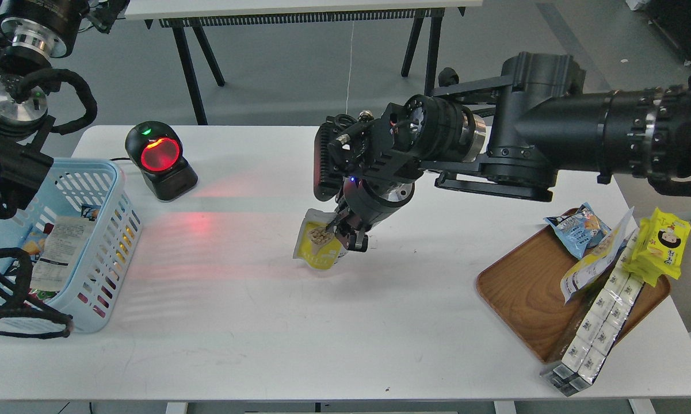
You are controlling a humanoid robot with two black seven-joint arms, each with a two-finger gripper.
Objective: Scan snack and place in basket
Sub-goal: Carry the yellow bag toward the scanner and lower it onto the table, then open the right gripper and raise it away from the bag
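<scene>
Right gripper [345,231] clamped on snack [318,246], mid-table, above surface. Left gripper out of view. Step judged: scanning. Next: face pouch toward scanner [159,159], then carry to basket [106,230].

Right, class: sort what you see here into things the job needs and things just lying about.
Needed: the nut pouch held in the right claw, the scanner, the blue basket.

Lying about: the wooden tray, the blue packet, the yellow cartoon pack, the white boxes.
</scene>
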